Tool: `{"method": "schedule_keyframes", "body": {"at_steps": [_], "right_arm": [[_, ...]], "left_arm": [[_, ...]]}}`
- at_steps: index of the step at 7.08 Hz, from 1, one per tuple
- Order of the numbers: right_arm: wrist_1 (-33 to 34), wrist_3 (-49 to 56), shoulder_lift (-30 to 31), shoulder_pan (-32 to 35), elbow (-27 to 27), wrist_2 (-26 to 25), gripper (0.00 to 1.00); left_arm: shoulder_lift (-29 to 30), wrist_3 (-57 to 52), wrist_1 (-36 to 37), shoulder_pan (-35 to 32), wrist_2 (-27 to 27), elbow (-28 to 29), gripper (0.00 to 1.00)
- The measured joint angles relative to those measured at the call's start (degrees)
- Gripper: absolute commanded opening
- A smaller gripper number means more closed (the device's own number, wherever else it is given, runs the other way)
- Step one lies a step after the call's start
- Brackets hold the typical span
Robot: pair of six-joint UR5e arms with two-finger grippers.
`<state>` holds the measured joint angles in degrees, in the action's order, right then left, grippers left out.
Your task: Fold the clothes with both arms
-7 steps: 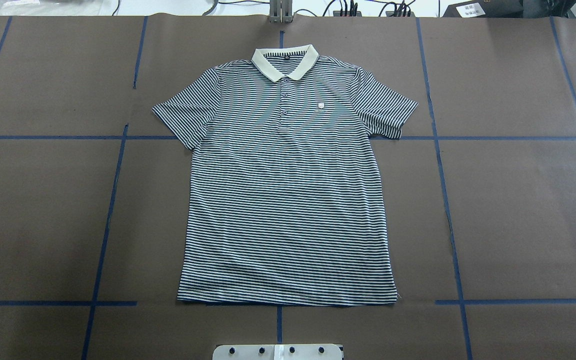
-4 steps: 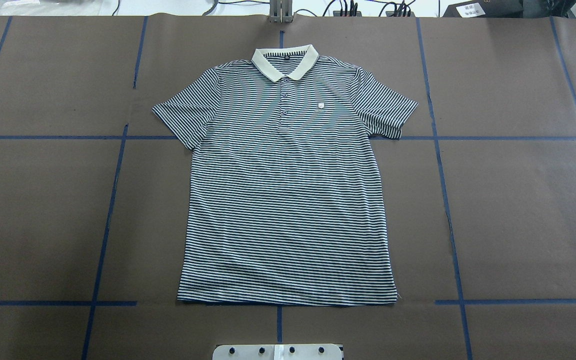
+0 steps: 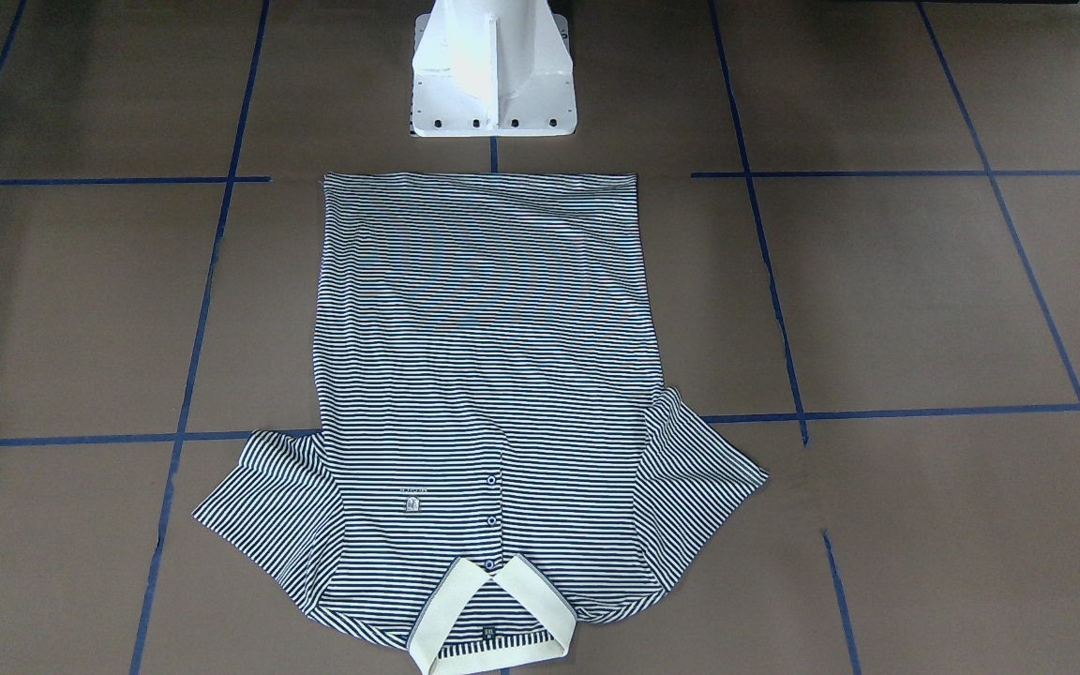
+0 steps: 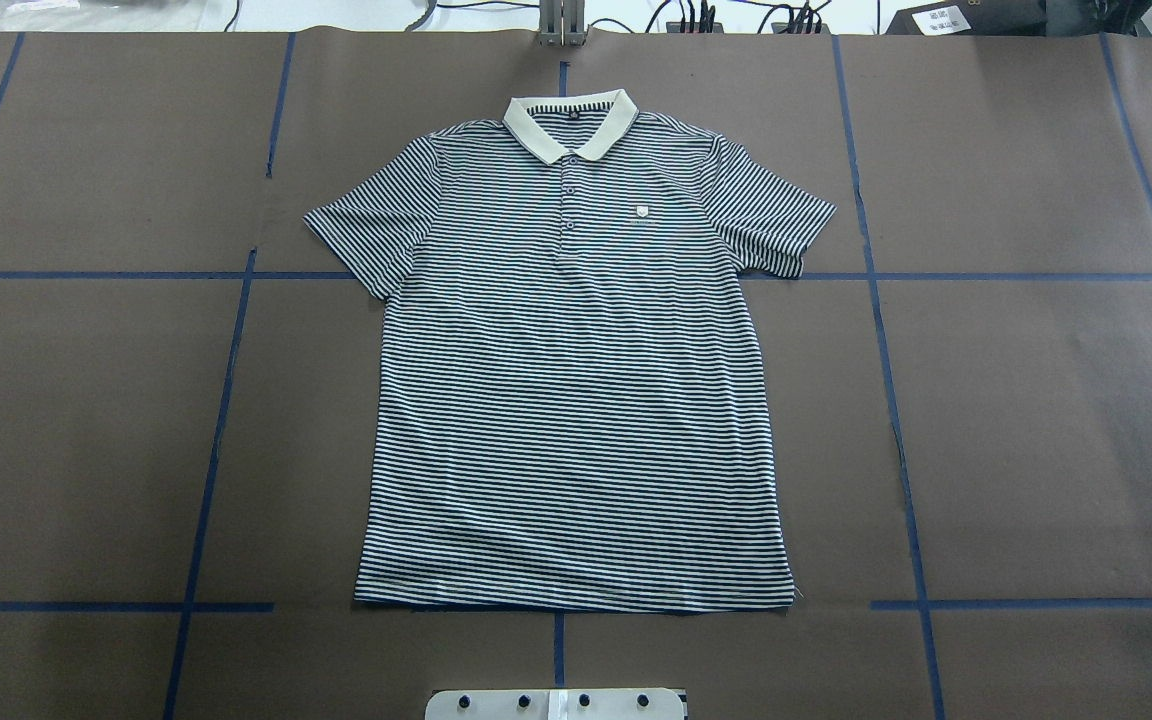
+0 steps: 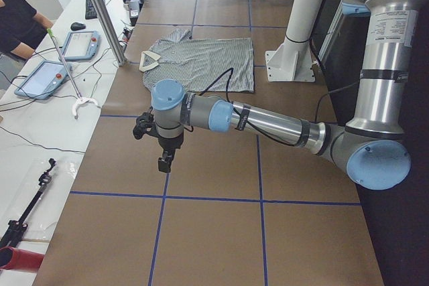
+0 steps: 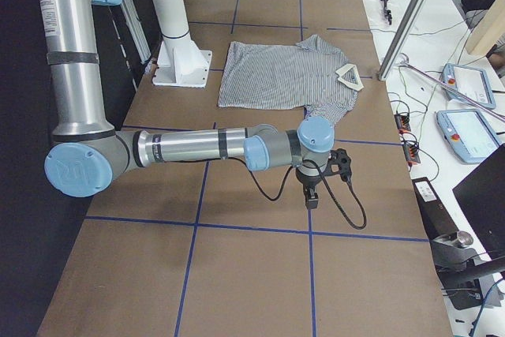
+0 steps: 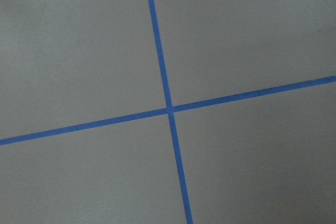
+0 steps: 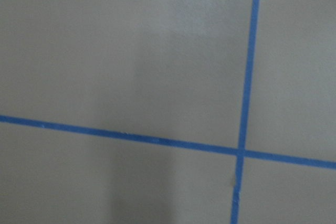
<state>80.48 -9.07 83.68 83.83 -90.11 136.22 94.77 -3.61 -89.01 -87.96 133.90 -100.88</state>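
Observation:
The striped polo shirt (image 4: 576,400) lies flat and face up in the middle of the brown table cover, with its cream collar (image 4: 568,125) at the far side and both sleeves spread. It also shows in the front-facing view as the shirt (image 3: 484,375). No arm reaches into the overhead or front-facing views. My left gripper (image 5: 164,162) hangs over bare table well away from the shirt (image 5: 201,58). My right gripper (image 6: 310,199) hangs likewise at the other end, apart from the shirt (image 6: 284,76). I cannot tell whether either is open or shut. Both wrist views show only blue tape lines.
The white pedestal base (image 3: 493,94) stands just behind the shirt's hem. Blue tape lines (image 4: 216,440) grid the table cover. A metal post (image 5: 100,11), tablets (image 5: 47,78) and a person's arm (image 5: 17,21) are at the operators' side bench.

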Motion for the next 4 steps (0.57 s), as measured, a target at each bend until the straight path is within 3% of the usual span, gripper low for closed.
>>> {"method": "schedule_keyframes", "body": {"at_steps": [2, 4], "right_arm": [[-9.1, -9.5, -7.0, -5.8, 5.8, 0.0, 1.0], [-13.5, -19.5, -15.7, -12.8, 12.1, -0.3, 1.0]], "left_arm": [[1.2, 1.2, -11.2, 0.6, 1.3, 2.1, 1.0], [4.0, 4.2, -16.0, 1.5, 1.2, 5.3, 1.0]]}}
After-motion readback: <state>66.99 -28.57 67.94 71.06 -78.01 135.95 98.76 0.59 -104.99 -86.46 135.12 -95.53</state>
